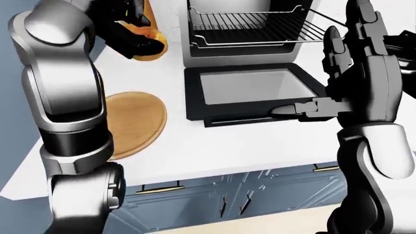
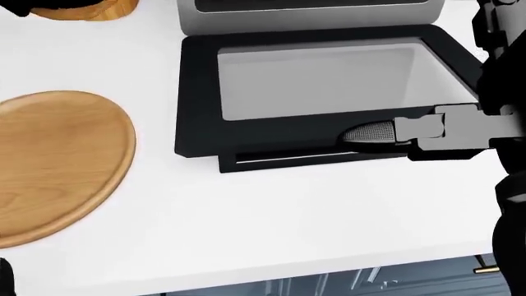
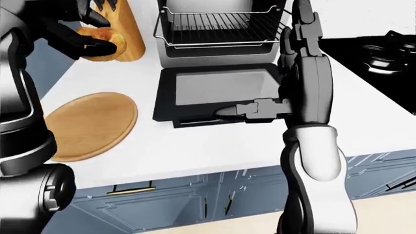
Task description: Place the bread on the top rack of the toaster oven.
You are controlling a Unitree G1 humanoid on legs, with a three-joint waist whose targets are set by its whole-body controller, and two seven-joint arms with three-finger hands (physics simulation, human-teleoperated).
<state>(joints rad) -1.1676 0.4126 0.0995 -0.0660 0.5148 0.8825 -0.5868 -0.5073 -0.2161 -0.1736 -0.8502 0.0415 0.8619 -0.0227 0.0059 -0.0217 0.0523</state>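
Golden-brown bread [image 1: 148,43] sits clamped in the black fingers of the left hand [image 1: 133,36] at about eleven o'clock in the left-eye view, raised clear of the round wooden board [image 1: 133,122] and well short of the toaster oven [image 1: 244,34] at one o'clock. The oven door [image 1: 250,95] lies folded down flat, and the top rack [image 1: 257,22] shows bare wire. My worry is the grip: the fingers pinch a soft lump from the sides, so a jolt could drop it onto the white counter [image 1: 221,151]. The right hand [image 1: 351,63] stands at three o'clock with fingers apart, holding nothing, its thumb reaching over the door's edge; it may crowd the approach.

From the head view, the bread is out of sight. Only the board at nine o'clock, the glass door and the counter show; a wooden block's [image 2: 90,11] base peeks in at eleven o'clock.

Seen through the right eye, the rack's raised rim could catch the loaf if it comes in low. Dark stove burners [image 3: 384,46] lie at two o'clock, and blue-grey cabinets [image 3: 214,204] run below the counter.
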